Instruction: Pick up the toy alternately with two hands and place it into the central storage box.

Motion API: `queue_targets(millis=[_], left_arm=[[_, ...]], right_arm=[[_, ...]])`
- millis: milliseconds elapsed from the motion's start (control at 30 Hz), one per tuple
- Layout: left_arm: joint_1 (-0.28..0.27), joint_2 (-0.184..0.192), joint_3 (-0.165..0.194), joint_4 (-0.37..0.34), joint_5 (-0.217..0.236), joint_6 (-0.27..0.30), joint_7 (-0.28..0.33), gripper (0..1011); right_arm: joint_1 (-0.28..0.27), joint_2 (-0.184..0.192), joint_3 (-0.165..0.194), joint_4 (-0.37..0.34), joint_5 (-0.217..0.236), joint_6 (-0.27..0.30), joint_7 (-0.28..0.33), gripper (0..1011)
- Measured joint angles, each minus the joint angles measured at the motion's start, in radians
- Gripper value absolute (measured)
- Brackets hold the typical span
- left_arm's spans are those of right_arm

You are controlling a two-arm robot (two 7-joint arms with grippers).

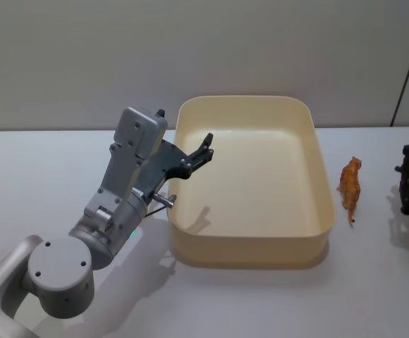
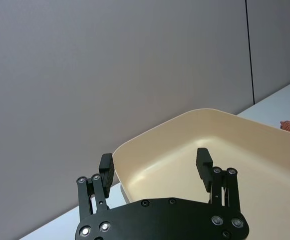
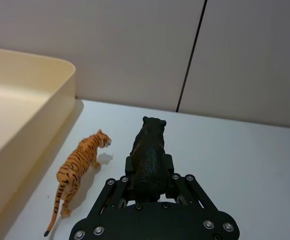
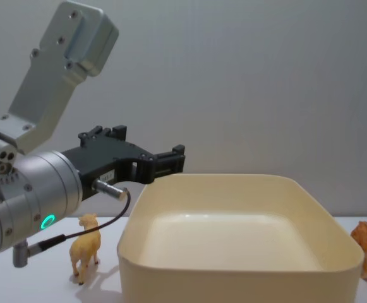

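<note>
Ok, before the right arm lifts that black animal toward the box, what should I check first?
1. The black animal figure sits in the right gripper: ok.
2. Grip tight enough to lift: cannot tell.
3. The storage box is empty, room for a drop: ok.
4. The left gripper is open and empty but hangs over the box's left rim: not ok, it may crowd the drop.
5. The tiger stands between figure and box: not ok unless the lift clears it.
</note>
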Motion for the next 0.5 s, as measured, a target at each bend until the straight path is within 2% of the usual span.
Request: queue_targets(millis=[267,500], left_arm=[[0.0,0.0,0.0,0.0,0.0,0.0,0.0,1001],[0.0,0.0,0.0,0.0,0.0,0.0,0.0,1001]], right_arm=[[-0.021,0.021,0.013,-0.076,0.023,-0.007,0.05,278],[-0.005,0.012,0.003,-0.103,0.027,0.009,0.12,279]])
